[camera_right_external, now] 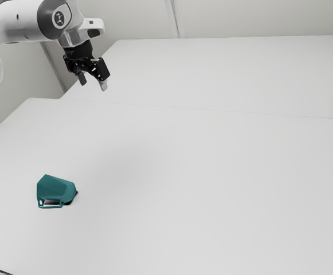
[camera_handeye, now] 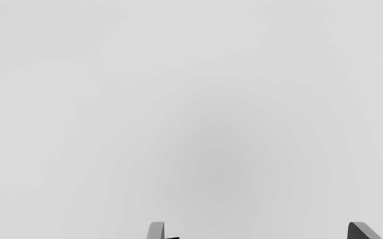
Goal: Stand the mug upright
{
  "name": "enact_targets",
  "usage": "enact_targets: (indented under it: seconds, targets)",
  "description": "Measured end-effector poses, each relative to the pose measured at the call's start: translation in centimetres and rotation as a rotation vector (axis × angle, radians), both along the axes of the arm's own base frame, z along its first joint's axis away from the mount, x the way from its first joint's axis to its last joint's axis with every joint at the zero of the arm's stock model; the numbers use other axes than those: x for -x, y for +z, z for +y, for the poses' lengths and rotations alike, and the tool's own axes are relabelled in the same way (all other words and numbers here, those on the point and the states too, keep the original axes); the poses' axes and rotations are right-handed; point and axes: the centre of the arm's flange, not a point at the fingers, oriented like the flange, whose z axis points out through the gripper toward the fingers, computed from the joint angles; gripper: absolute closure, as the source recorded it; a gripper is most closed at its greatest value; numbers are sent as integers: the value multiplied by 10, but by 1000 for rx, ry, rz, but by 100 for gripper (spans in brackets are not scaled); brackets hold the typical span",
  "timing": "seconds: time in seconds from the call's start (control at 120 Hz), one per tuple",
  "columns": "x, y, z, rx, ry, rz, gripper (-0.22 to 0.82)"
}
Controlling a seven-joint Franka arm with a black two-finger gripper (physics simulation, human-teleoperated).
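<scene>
Mug (camera_right_external: 55, 189) lies tipped on table (camera_right_external: 183, 189), toward exterior view's left; my gripper (camera_right_external: 93, 84) wide, empty, well apart. I should straddle it squarely, grip gently, lift before turning, lower slowly.

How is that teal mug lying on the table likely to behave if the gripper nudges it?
The mug would probably resist rolling far, since its sides look flat and faceted. Its handle, sticking out near the tabletop, may catch and make it pivot. It looks rigid, so I'd expect little flexing.
</scene>
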Motion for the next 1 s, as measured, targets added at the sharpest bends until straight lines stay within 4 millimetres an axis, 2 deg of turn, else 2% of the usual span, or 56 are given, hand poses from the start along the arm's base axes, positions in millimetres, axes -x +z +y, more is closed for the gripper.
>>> enact_targets:
  seconds: [0.208,0.333,0.4,0.475,0.6,0.733,1.0]
  targets:
    - [0,0,1,-1,6,-2,0]
    - [3,-2,11,0,23,5,0]
    - [11,-1,11,8,27,8,0]
    - [26,-9,15,47,45,32,0]
    - [60,-13,50,145,128,46,0]
    - [90,-31,92,270,202,65,0]
    - [155,-56,191,456,283,55,0]
